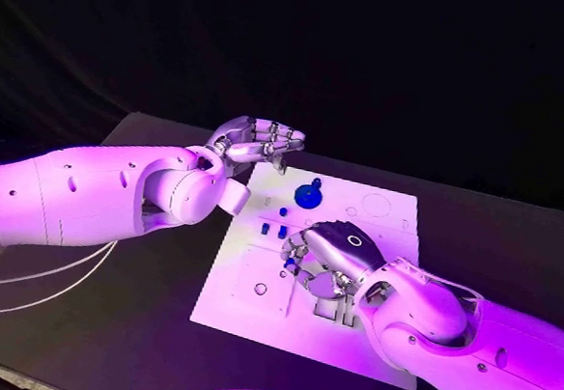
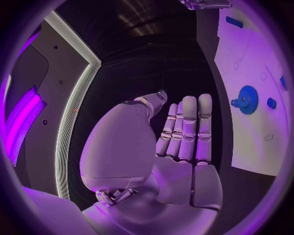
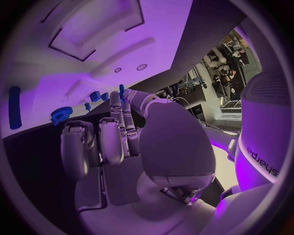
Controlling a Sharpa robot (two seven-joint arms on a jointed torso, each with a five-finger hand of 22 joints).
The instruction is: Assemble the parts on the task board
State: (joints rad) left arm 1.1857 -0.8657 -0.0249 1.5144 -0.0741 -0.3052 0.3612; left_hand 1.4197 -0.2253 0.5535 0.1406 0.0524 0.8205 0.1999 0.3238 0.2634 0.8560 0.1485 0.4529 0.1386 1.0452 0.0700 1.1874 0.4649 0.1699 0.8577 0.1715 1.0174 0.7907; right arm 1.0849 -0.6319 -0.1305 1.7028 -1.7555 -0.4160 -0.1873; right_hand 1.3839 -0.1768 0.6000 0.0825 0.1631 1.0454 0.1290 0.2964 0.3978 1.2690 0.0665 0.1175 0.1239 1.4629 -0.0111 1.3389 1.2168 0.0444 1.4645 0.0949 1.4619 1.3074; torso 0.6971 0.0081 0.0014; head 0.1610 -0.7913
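The white rectangular task board (image 1: 353,302) lies in the middle of the black counter (image 1: 528,247), and the work looks to be at an early or middle stage. A round blue toothed gear (image 1: 309,197) already sits on the board toward twelve o'clock, with a small blue knob beside it, and a few small blue upright pegs (image 1: 272,230) stand nearer the board's nine o'clock edge; whether these are seated in their final places cannot be told. Several circular and rectangular outlines on the board appear unfilled, so most of the assembly seems left to do. The silver left hand (image 1: 253,141) hovers off the board's eleven o'clock corner; in its wrist view its fingers (image 2: 191,128) stand straight and close together with nothing in them. The silver right hand (image 1: 334,258) hangs over the board's centre, its fingers (image 3: 109,139) curled down toward the pegs; a small blue peg is seen in its hold, though the fingertips are partly hidden. The only readable writing is the word "sharpa" (image 3: 262,160) on the right arm's white casing.
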